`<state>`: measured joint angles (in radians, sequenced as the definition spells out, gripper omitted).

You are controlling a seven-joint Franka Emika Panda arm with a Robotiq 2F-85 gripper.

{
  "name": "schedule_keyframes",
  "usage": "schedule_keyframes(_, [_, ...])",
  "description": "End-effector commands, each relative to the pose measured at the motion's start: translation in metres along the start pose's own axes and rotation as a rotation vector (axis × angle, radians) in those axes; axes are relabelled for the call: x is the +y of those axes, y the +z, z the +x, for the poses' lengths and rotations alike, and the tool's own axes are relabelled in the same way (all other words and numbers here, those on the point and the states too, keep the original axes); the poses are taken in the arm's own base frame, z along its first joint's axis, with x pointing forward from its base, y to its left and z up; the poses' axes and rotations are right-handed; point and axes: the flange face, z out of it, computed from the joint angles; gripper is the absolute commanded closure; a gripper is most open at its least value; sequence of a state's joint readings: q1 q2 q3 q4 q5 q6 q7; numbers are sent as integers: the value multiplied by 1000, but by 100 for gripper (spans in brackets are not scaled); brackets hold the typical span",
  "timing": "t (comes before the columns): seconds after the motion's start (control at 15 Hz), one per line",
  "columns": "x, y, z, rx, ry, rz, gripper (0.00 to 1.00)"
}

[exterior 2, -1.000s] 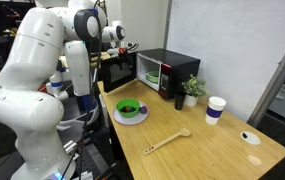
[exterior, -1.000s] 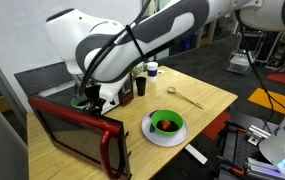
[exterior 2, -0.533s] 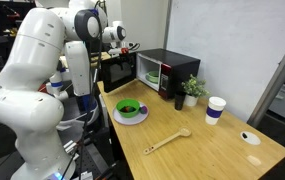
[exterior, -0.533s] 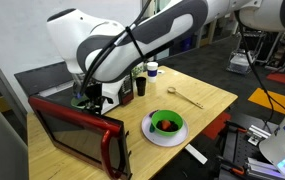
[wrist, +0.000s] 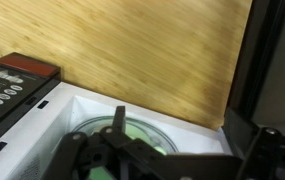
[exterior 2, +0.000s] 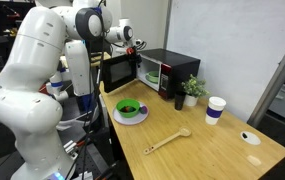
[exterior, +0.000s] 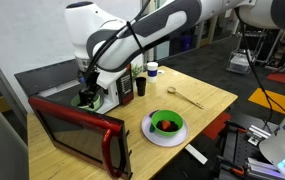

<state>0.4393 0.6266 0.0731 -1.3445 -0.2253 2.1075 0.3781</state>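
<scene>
I am holding my gripper (wrist: 142,165) at the open front of the one microwave (exterior 2: 172,70). Its two fingers are standing wide apart and gripping nothing. Right ahead of them, one round glass turntable (wrist: 162,135) is lying on the white oven floor. The fingers are overlapping it in the wrist view, so I cannot tell whether they are touching it. One control panel (wrist: 12,90) with rows of buttons is showing just beside the cavity.

The one door (exterior: 77,135), red-rimmed, is hanging fully open toward the table's near edge in an exterior view. Out on the wooden table (exterior: 217,100), one dark cup (exterior: 141,86) is standing near the microwave. Further along, one green bowl (exterior: 168,123) is sitting on one white plate (exterior: 152,138). One wooden spoon (exterior: 189,98) is lying flat, well apart from the bowl. One small potted plant (exterior 2: 192,88) is standing just beside the microwave's far side, and one white cup (exterior 2: 216,108) is standing beyond it.
</scene>
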Motion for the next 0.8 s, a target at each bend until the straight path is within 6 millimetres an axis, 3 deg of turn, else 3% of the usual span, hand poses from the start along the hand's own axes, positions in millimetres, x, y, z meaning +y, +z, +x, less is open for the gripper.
schedule_keyframes(0.0, [27,-5,-3,63,184,69,0])
schedule_keyframes(0.27, [32,-3,-12,67,420,112,0])
schedule_keyframes(0.53, [29,4,-30,44,585,131,0])
schedule_keyframes(0.73, [38,13,-40,62,680,155,0])
